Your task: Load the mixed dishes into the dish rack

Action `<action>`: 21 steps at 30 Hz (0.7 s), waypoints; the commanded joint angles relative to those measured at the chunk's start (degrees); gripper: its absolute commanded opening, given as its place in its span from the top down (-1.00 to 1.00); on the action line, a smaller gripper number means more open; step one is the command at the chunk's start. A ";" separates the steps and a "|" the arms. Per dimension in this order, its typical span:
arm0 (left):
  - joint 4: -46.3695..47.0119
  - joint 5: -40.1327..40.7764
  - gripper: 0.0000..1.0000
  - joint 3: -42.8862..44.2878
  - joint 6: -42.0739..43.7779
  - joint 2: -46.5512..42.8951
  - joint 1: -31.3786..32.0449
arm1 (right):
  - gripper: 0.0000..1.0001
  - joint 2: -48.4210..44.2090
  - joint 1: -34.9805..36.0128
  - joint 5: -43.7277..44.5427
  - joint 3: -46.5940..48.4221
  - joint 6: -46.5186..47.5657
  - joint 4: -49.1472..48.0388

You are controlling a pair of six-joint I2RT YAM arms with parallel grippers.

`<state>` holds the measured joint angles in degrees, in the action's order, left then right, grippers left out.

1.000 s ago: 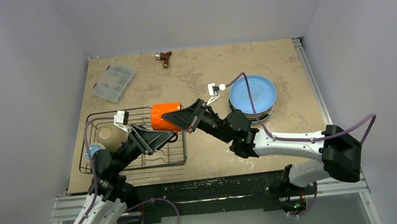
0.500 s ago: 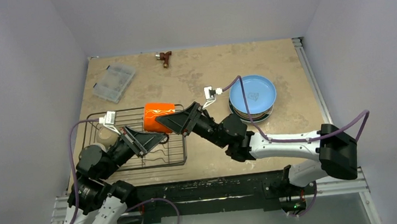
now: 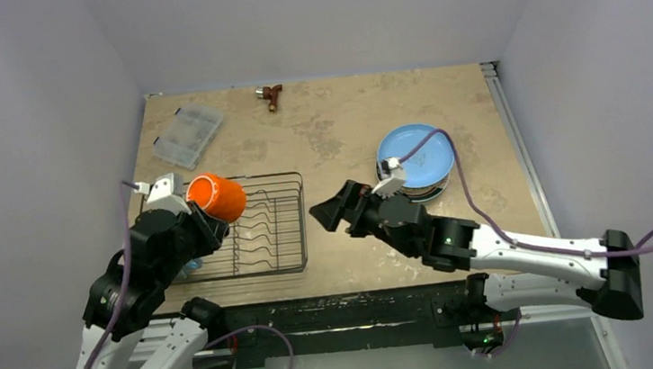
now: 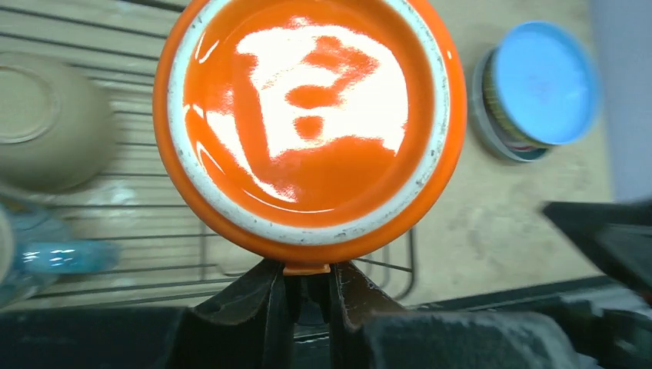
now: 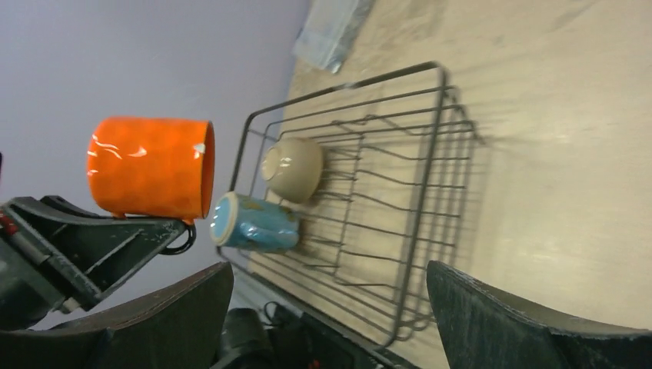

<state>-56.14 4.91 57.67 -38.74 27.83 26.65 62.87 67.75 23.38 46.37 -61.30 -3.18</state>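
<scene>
My left gripper (image 3: 197,222) is shut on the handle of the orange mug (image 3: 215,195), which hangs tilted above the left part of the dish rack (image 3: 302,227). In the left wrist view the mug's base (image 4: 307,123) fills the frame, with the handle pinched between the fingers (image 4: 273,304). A small white bowl (image 5: 292,169) and a blue mug (image 5: 254,223) lie inside the rack (image 5: 442,100). My right gripper (image 3: 330,211) stands open and empty just right of the rack. The light blue plate (image 3: 415,156) tops a stack of plates at the right.
A clear plastic compartment box (image 3: 187,135) lies at the back left. A small brown tool (image 3: 272,95) sits at the far edge. Grey walls enclose the table on three sides. The rack's wavy dividers (image 3: 264,227) hold nothing.
My right gripper let go of the orange mug, opened wide and drew back to the right. My left gripper shut on the mug's handle and carried it left over the rack.
</scene>
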 commanded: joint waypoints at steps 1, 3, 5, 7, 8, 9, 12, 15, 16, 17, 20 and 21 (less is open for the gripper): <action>-2.81 17.42 1.00 -2.35 9.12 4.20 -0.29 | -0.98 -12.81 -0.76 11.86 -4.15 1.84 13.66; 0.99 21.07 1.00 -5.98 7.67 4.81 -0.37 | -0.98 -16.90 -0.86 13.86 -4.85 2.36 15.27; 3.83 24.36 1.00 -8.17 5.65 6.95 -0.50 | -0.98 -19.31 -0.86 15.95 -4.51 2.98 17.16; 5.03 26.93 1.00 -8.96 2.94 10.17 -0.93 | -0.97 -20.42 -0.88 17.08 -3.77 3.34 18.67; 5.52 27.27 1.00 -9.05 2.09 11.86 -1.44 | -0.98 -20.61 -0.86 17.26 -3.42 3.49 19.28; 5.76 27.64 1.00 -9.22 1.13 13.66 -2.12 | -0.98 -20.60 -0.86 17.31 -3.17 3.48 19.73; 5.56 26.73 1.00 -9.56 -1.63 18.06 -5.24 | -0.98 -20.71 -0.86 17.06 -3.16 2.66 20.62; 5.63 25.33 1.00 -11.09 -4.48 20.16 -7.09 | -0.98 -21.48 -0.86 17.01 -4.32 1.80 20.46; 6.29 24.98 1.00 -11.91 -4.64 20.22 -7.15 | -0.98 -21.82 -0.86 17.04 -4.80 1.77 20.23; 6.56 24.57 1.00 -12.65 -5.09 20.10 -7.21 | -0.98 -22.11 -0.86 17.12 -5.20 1.67 19.96; 5.68 24.99 1.00 -14.47 -7.36 19.61 -7.19 | -0.98 -22.71 -0.85 17.45 -5.80 1.52 19.89; 5.68 25.26 1.00 -15.23 -8.11 19.33 -7.22 | -0.98 -22.82 -0.86 17.55 -5.88 1.51 19.96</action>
<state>-54.04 27.44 43.44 -42.52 48.75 19.84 41.12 66.96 38.13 41.06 -59.13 16.80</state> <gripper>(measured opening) 0.149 0.987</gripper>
